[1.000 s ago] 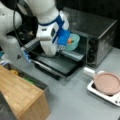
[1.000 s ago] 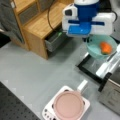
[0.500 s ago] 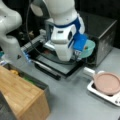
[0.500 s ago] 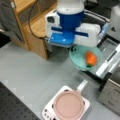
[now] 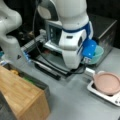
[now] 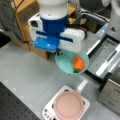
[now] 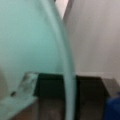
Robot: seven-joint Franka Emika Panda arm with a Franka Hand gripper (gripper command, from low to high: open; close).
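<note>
Holding a teal bowl [image 6: 71, 61] by its rim, the gripper [image 6: 59, 53] is clenched at the bowl's 10 o'clock edge. The bowl hangs just below the gripper, extending toward 4 o'clock, clear of the desk [image 6: 27, 72]. An orange item [image 6: 78, 63] sits inside it. A pink pan [image 6: 68, 106] lies at the bowl's 6 o'clock, apart.

Arm [image 5: 72, 30]: glossy white rounded shells, thick cylindrical links. Blue band around wrist link. Gripper [image 6: 59, 52]: white boxy body, blue flat mount plate, blue rounded part beside it. Black cable [image 5: 47, 62] loops down from arm. Second white link at a front view's left.
</note>
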